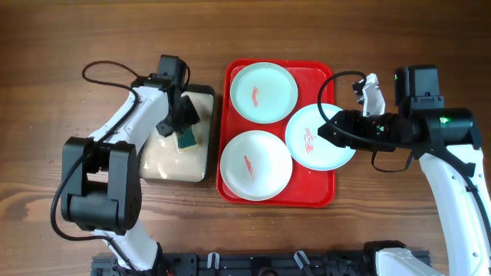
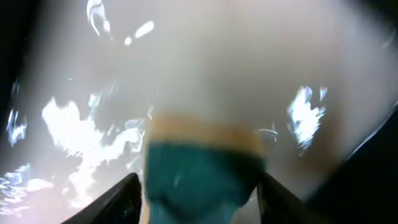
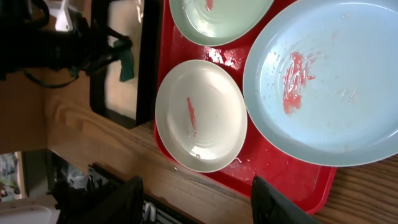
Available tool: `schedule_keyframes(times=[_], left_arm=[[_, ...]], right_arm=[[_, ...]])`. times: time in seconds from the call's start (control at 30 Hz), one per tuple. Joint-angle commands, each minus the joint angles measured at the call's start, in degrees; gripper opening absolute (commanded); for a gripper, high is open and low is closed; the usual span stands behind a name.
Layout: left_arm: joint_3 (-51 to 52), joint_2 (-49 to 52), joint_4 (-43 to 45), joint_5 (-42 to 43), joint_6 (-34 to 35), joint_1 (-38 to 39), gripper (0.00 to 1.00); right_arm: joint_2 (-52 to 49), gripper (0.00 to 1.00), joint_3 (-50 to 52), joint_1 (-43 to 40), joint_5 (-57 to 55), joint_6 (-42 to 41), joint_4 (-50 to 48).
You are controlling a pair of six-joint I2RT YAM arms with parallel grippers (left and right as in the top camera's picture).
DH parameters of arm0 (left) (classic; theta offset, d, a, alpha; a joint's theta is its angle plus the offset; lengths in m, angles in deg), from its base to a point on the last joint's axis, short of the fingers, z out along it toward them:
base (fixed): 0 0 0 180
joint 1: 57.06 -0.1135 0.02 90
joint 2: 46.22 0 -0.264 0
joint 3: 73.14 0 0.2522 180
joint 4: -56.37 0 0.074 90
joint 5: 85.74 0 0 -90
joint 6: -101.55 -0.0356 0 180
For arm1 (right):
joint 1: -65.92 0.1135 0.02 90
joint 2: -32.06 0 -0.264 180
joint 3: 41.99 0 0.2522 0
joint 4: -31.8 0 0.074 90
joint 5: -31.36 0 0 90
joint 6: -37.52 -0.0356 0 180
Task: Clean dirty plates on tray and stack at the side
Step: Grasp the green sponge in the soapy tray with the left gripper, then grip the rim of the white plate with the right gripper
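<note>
Left tool (image 2: 198,190): fingers clamped on a teal-and-tan sponge (image 2: 199,165), held low over the black-rimmed cream tray (image 1: 170,167). Whether the sponge touches that tray cannot be told. All three plates lie to this tool's right, past the cream tray's rim, in the red tray (image 1: 307,193), which sits just beside the cream tray on the worktop (image 1: 69,38). Nearest the sponge is the white plate (image 1: 265,175), lying flat just across the two rims, with a thin red smear (image 1: 249,162) at its centre. A second pale blue plate (image 1: 268,100), also smeared, lies beside the white one and slightly farther from the sponge. Farthest from the left tool is the pale blue plate (image 1: 307,149), whose outer edge juts over the red tray's rim toward the right arm. Right tool (image 3: 196,186): fingers spread apart with nothing between them, poised over that jutting plate; contact cannot be told. No plate has been stacked at the side yet. Judged from this layout, the coming move turns on one relation: the sponge is on the left and the dirt on the right. The right arm is much the nearer to the jutting plate, and the left tool is nearer the white one. The round plates offer no preferred grasp axis.
</note>
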Motion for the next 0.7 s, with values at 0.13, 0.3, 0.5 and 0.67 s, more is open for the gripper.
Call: schedule_keyframes(times=[0.13,0.3,0.5,0.67], left_arm=[[5.14,0.98,6.99,-0.39,-0.74,0.24,0.04],[-3.91,-5.53,-3.98,-0.13,-3.3,-0.22,0.58],[-2.03,-6.95,-9.68,3.8,-3.3,0.81,0.51],[11.85,-6.05,4.11,3.72,-3.23,1.33,0.41]], right_arm=[[-0.11,0.54,-0.68,0.09,-0.42,1.11,0.2],[-0.11,0.49,-0.68,0.09,-5.77,0.85,-0.37],[-0.11,0.44,0.68,2.32,-1.53,7.1,1.42],[-0.55,0.43,9.31,12.83,-11.1,-2.51,-4.09]])
